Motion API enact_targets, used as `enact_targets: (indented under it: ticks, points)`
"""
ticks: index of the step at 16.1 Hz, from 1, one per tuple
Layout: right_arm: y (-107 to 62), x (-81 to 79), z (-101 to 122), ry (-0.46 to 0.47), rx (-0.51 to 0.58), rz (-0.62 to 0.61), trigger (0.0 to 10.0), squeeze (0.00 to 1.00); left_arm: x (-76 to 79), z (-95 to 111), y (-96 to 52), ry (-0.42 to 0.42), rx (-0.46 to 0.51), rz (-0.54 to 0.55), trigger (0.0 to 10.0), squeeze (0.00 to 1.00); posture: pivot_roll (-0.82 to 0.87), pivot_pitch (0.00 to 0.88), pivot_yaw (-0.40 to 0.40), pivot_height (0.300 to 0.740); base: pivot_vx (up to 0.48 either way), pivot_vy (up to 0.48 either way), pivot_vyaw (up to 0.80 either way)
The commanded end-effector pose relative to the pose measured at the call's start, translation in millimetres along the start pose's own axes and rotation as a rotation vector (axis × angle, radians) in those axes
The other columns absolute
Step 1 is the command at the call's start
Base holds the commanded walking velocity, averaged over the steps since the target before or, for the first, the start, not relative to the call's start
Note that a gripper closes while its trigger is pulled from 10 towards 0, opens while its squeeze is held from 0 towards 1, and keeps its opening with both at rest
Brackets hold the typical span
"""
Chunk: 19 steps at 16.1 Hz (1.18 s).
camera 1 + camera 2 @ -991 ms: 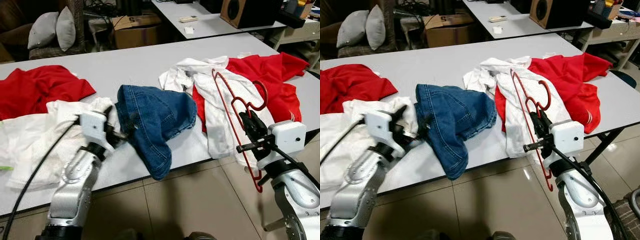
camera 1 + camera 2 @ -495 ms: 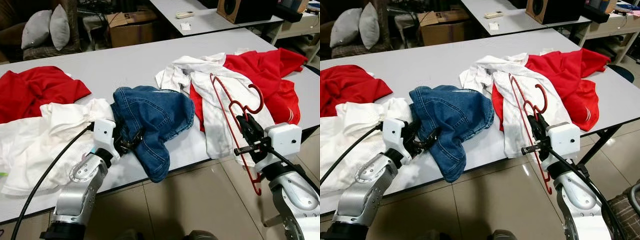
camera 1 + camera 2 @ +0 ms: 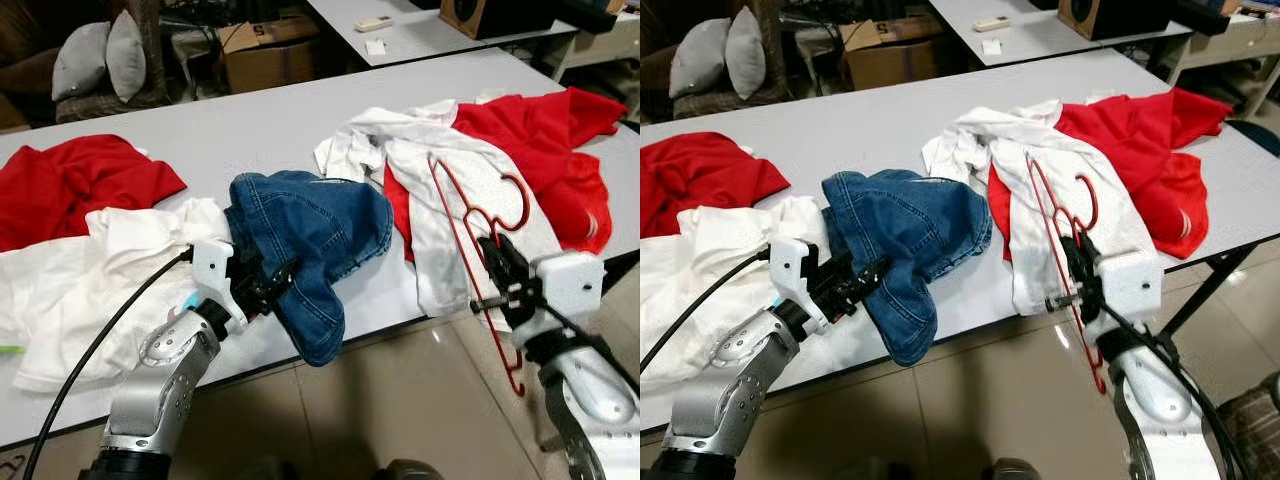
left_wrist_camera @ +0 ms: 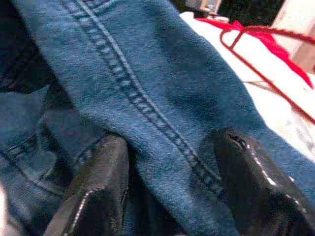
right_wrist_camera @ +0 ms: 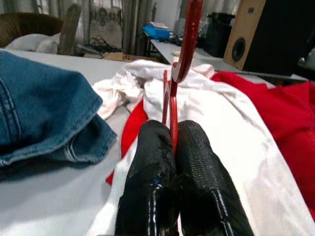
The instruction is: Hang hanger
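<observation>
Two silver metal arms are seen, with round joint housings. Each wrist carries a white box-shaped module. A black cable is routed along each arm. The left end effector (image 3: pixel 268 290) and right end effector (image 3: pixel 497 256) have glossy black fingers (image 4: pixel 98 196).

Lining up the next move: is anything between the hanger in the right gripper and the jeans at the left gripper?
A white shirt, with a red garment beside it. The right gripper pinches the red wire hanger; the left gripper is open around a fold of the blue denim jeans. Between them also lies bare grey table, with the white shirt under the hanger.

red hanger (image 3: pixel 478 222), blue denim garment (image 3: pixel 310 225), grey table (image 3: pixel 250 130)
</observation>
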State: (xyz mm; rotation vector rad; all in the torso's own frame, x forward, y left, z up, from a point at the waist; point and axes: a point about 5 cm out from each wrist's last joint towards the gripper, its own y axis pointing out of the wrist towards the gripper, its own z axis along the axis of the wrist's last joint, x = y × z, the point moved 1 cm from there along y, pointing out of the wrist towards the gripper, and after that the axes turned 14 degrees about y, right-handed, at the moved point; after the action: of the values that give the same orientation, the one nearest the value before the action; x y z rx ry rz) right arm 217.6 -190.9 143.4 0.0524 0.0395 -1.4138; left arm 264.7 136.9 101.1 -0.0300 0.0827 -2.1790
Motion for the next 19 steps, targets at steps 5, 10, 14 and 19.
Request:
enact_targets:
  ticks: [5, 10, 14, 19]
  points:
    - [-6.7, -1.7, 4, -0.017, 0.001, -0.004, 10.0, 0.0, 4.5, 7, 2.7, -0.059, 0.041, -0.036, 0.0, 0.0, -0.21, 0.0, 0.082, 0.74, 0.0, 0.0, 0.0]
    - [-8.2, -1.1, 6, -0.019, 0.005, -0.014, 10.0, 0.0, -0.7, 29, 14.8, -0.198, 0.178, -0.052, 0.0, 0.0, -0.21, 0.0, 0.09, 0.74, 0.0, 0.0, 0.0]
    - [0.6, -1.8, 8, -0.02, 0.031, -0.016, 10.0, 0.0, -21.8, 64, 43.9, -0.309, 0.333, 0.007, 0.0, 0.0, -0.22, 0.0, 0.098, 0.74, 0.0, 0.0, 0.0]
    - [3.4, -0.5, 13, -0.028, 0.066, -0.028, 10.0, 0.0, -52.0, 153, 77.8, -0.488, 0.638, 0.059, 0.0, 0.0, -0.24, 0.0, 0.132, 0.74, 0.0, 0.0, 0.0]
